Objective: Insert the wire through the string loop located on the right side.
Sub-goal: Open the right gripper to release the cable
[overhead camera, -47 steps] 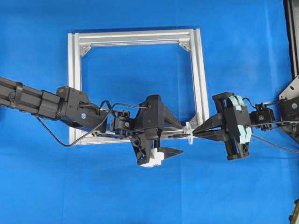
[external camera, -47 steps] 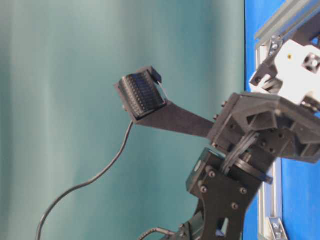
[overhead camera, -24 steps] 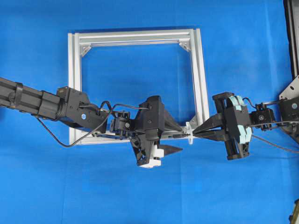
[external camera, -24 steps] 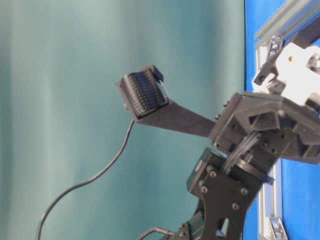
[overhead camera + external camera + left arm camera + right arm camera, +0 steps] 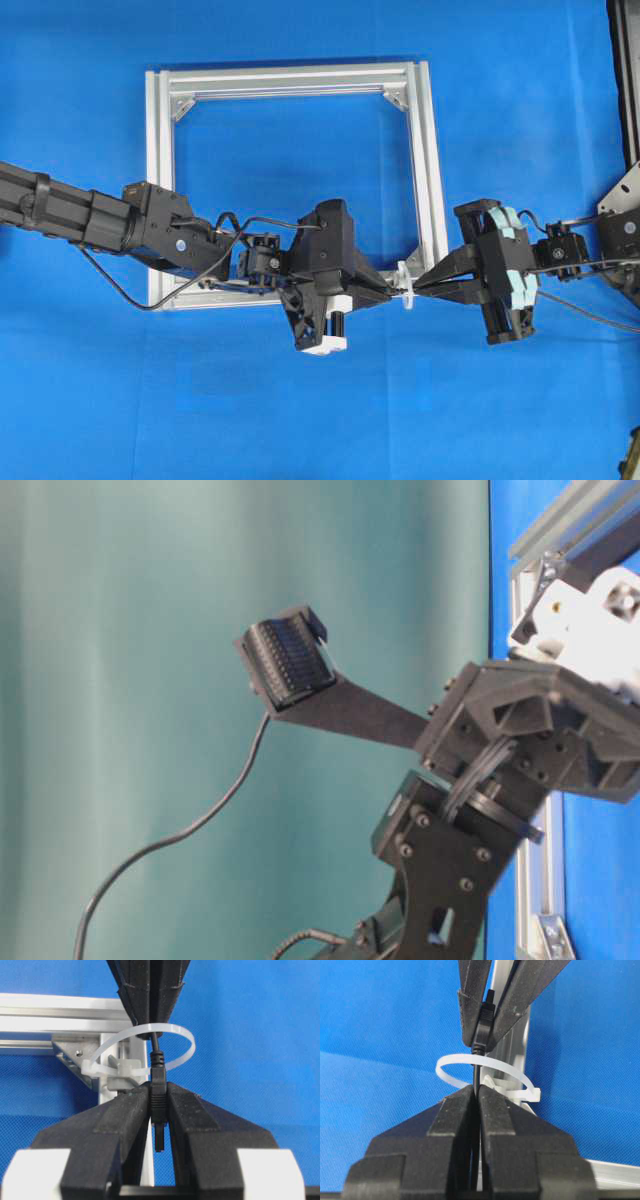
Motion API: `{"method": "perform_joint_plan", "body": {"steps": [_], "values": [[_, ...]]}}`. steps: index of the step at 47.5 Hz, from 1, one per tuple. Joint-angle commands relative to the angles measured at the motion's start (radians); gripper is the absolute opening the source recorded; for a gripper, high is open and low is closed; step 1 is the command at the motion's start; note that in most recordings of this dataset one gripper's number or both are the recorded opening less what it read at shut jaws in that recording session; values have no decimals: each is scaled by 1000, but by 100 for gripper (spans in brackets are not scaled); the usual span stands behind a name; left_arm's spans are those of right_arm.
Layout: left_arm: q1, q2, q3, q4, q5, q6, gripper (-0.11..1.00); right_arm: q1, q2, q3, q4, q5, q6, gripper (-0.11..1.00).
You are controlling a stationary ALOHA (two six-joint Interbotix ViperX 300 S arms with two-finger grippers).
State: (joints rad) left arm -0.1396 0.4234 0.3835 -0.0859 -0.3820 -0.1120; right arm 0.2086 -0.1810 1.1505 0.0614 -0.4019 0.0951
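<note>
One wire [image 5: 158,1091] ran through one string loop [image 5: 176,1035], and two grippers met at it, one from each side. Nearest the left wrist camera, the left gripper [image 5: 158,1105] was clenched on the wire's plug, its two fingers [image 5: 120,1120] pressed against the black body on either side, the plug's tip hanging below them in the gap. Just beyond, the thin cable rose through the white loop, which stood out from the corner of the single aluminium frame [image 5: 60,1012] beside one triangular bracket [image 5: 70,1052]. Past the loop, the right gripper [image 5: 150,1032] was clamped on the cable, its upper part cut off by the picture's edge. The right wrist view gave the same chain reversed: right gripper [image 5: 476,1092] tight on the wire [image 5: 477,1072], then the loop [image 5: 450,1060], then the left gripper [image 5: 485,1030] around the plug. From overhead, both grippers [image 5: 385,292] [image 5: 428,286] converged on the loop [image 5: 405,283] at the frame's [image 5: 432,170] lower right corner on the blue table [image 5: 300,420]; the wire itself was too thin to make out there, and both arms were cut off at the edges. The table-level view showed one arm's black wrist with a ribbed camera housing and a trailing cable; which arm it was could not be told.
</note>
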Motion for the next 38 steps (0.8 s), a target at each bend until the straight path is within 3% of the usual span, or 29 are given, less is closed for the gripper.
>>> {"method": "perform_joint_plan", "body": {"steps": [1, 4, 8, 21, 30, 38], "values": [[-3, -20, -25, 3, -6, 2, 8, -2, -8, -14, 0, 0, 0, -3], [-3, -20, -25, 3, -6, 2, 8, -3, -8, -14, 2, 2, 0, 2], [-3, -21, -23, 3, -6, 2, 8, -3, -8, -15, 3, 2, 2, 16], [-3, -23, -18, 5, -6, 2, 8, -3, -35, -11, 3, 3, 0, 91], [-3, -43, 11, 3, -6, 5, 8, -3, -51, -5, 3, 21, 0, 89], [-8, -114, 107, 3, -12, 9, 8, -3, -51, -9, 3, 38, 0, 89]]}}
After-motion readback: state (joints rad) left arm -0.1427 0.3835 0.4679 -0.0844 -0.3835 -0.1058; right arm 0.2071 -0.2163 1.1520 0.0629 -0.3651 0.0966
